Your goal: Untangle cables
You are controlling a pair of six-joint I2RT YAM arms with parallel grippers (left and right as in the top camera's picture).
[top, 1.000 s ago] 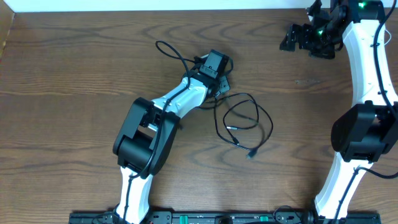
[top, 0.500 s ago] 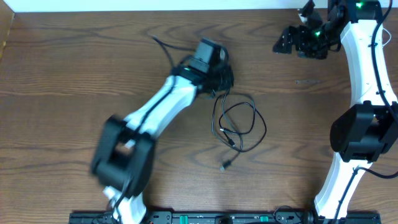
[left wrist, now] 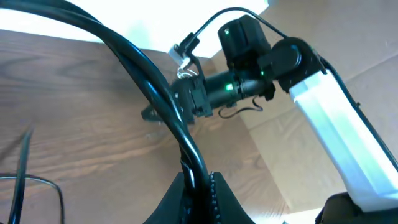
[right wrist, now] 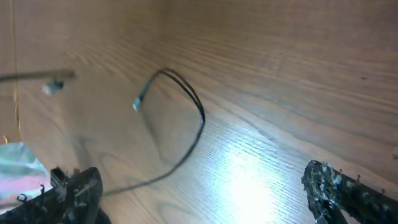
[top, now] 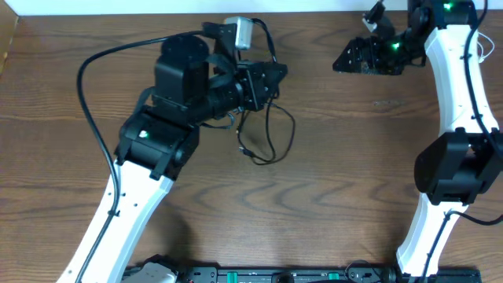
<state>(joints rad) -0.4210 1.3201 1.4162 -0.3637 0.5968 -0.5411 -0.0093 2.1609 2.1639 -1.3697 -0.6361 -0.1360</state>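
My left gripper (top: 266, 79) is raised above the table's far middle, shut on a thin black cable (top: 269, 135). The cable hangs from the jaws in a loose loop, with its plug ends (top: 245, 149) low near the wood. In the left wrist view the cable (left wrist: 163, 102) runs up and to the left out of the left gripper (left wrist: 200, 194), pinched between the closed fingers. My right gripper (top: 351, 58) is at the far right, open and holding nothing. In the right wrist view the right gripper (right wrist: 211, 186) stands wide above bare wood, with a blurred black cable (right wrist: 189, 102) and its plug (right wrist: 137, 104) beyond it.
The wooden table (top: 354, 181) fills the view, with a white wall strip along its far edge. The left arm's thick black wire (top: 86, 71) arcs out to the left. The right arm (top: 456, 86) stands along the right side.
The left arm has risen and moved toward the table's far edge with the black cable in its jaws, dragging the loop up and leftward. The right gripper shifted slightly left.
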